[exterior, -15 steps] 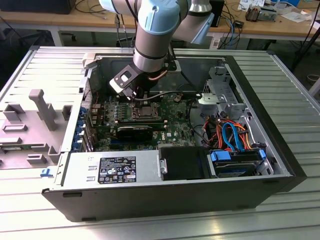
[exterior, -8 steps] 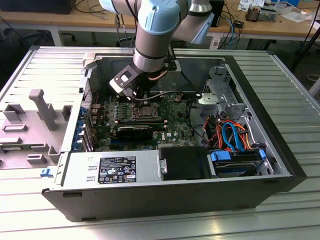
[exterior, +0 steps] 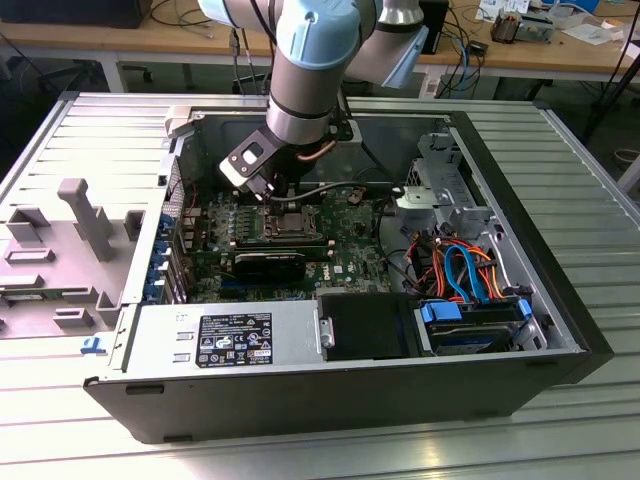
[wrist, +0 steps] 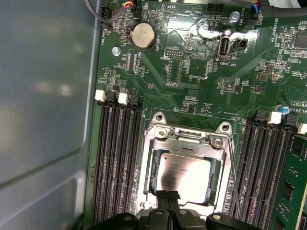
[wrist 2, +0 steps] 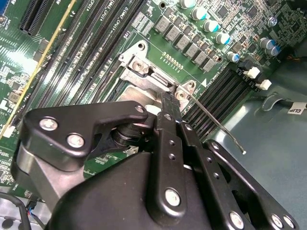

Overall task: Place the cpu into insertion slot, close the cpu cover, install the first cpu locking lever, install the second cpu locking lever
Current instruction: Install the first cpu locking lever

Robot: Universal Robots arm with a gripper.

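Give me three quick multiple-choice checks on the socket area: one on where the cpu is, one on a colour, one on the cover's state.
1. Where is the cpu?
A in the insertion slot
B on the case floor
C on the table outside the case

2. What colour is the circuit board?
A blue
B green
C red

3. How does the cpu cover sit?
A standing upright
B lying off the board
C down, framing the cpu

Answers:
1 A, its grey top shows inside the socket.
2 B, the board is green all round the socket.
3 C, the silvery frame lies flat around the chip, with the tool at its edge.
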